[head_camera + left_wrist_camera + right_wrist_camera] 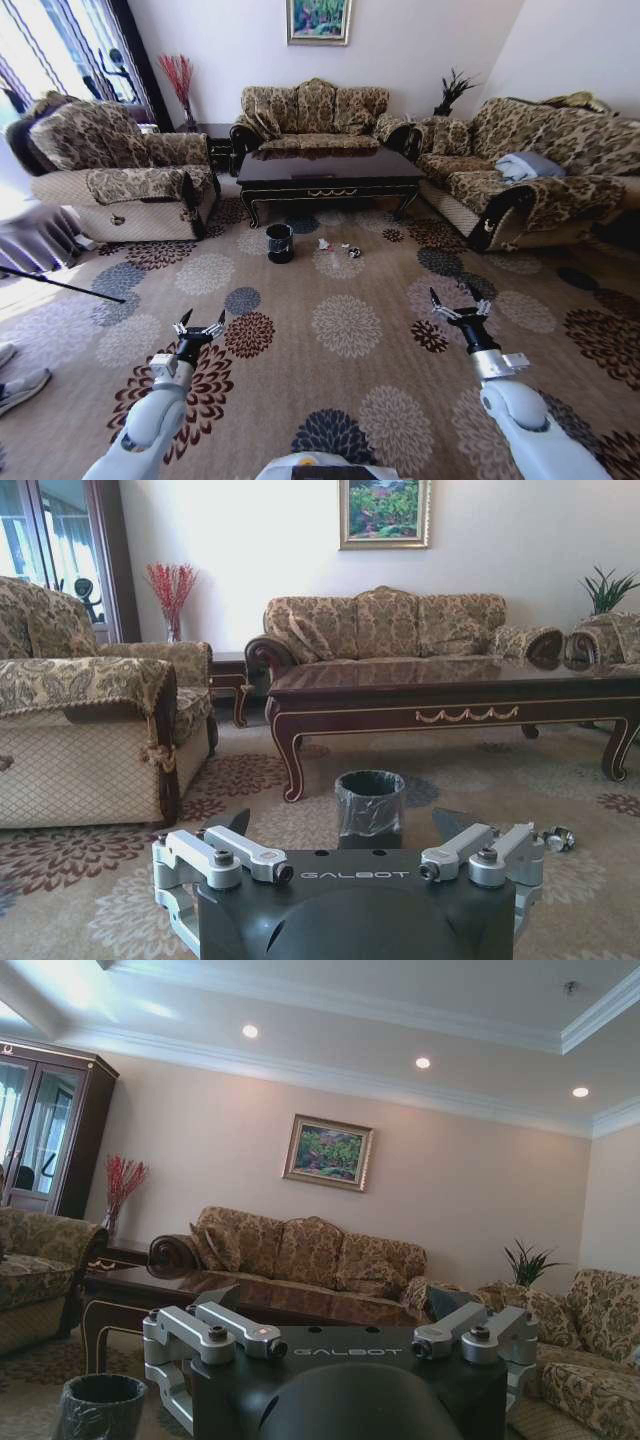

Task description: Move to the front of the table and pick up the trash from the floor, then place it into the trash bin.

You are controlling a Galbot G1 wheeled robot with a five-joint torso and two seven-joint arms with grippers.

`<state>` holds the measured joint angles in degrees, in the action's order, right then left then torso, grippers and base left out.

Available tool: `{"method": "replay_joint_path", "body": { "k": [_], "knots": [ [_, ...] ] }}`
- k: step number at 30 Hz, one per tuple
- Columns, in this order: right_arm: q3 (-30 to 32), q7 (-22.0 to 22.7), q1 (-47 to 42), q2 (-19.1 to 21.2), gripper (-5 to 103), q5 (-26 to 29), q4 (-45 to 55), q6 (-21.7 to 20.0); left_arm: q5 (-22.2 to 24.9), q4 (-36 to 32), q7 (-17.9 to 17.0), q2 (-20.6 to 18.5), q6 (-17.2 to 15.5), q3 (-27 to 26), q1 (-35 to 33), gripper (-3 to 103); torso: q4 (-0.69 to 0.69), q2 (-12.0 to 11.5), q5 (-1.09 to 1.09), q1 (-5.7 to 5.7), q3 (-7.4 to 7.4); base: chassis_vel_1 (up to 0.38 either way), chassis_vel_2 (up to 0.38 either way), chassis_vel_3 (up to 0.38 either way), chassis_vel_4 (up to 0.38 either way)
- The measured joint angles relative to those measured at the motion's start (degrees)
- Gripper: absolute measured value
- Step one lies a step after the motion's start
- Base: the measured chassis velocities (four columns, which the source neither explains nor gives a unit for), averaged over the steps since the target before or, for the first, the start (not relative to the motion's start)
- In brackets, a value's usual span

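While the trash (345,249) lies on the floor (345,400) beside the bin (280,243), before the table (330,175) and well ahead, we should drive in squarely, left gripper (200,327) and right gripper (458,308) wide open, empty.

Long low coffee table (450,685) of dark wood, top polished to a glossy, reflective finish, apron carrying gold-coloured scroll trim. Small black cylindrical trash bin (369,805), body wrapped in shiny, wrinkled clear plastic film. Beige patterned carpet floor (345,325), matt woven pile with flower medallions. Left gripper (350,832) and right gripper (335,1305): brushed silvery metal linkages on a smooth matt black housing. Three-seat sofa (385,625) upholstered in patterned woven cloth, matt. Wall picture (328,1152) in a gilt frame.
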<state>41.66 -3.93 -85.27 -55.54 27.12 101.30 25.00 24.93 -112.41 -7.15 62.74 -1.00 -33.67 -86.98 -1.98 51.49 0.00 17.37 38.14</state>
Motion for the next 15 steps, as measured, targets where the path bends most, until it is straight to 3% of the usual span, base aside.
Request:
{"method": "replay_joint_path", "body": {
  "k": [15],
  "knots": [
    [-0.5,-0.8,0.6,0.2,100,0.2,-1.0,0.8,0.4,0.5,0.0,-0.3,0.0,0.5,0.4,100,0.0,-4.3,0.01,-1.85,-2.43,0.0,0.0,0.0,0.0]
  ]
}}
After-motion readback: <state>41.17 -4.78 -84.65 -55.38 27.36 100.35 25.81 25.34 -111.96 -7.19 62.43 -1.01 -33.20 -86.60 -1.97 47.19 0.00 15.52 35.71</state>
